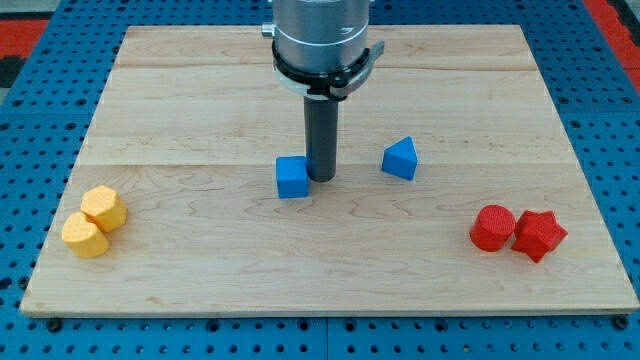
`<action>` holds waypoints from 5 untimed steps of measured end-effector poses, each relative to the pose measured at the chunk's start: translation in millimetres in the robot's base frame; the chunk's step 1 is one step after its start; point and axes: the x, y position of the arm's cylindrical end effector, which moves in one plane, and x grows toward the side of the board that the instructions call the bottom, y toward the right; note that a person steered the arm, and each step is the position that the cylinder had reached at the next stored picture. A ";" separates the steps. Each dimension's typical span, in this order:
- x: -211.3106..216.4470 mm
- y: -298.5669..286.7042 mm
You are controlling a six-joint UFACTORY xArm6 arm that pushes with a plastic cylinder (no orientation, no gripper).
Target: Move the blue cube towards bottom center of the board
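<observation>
The blue cube (292, 177) sits near the middle of the wooden board (200, 280). My tip (322, 179) rests on the board right beside the cube's right side, touching it or nearly so. The rod comes down from the grey arm body (321, 40) at the view's top center. A blue triangular block (400, 158) lies to the right of my tip, apart from it.
Two yellow blocks (94, 221) lie together near the board's left edge. A red cylinder (492, 228) and a red star-shaped block (540, 235) lie together at the lower right. A blue pegboard surrounds the board.
</observation>
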 end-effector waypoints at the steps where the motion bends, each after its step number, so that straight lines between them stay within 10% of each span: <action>1: -41.9 -25.0; 3: 75.0 25.4; 5: 10.5 61.8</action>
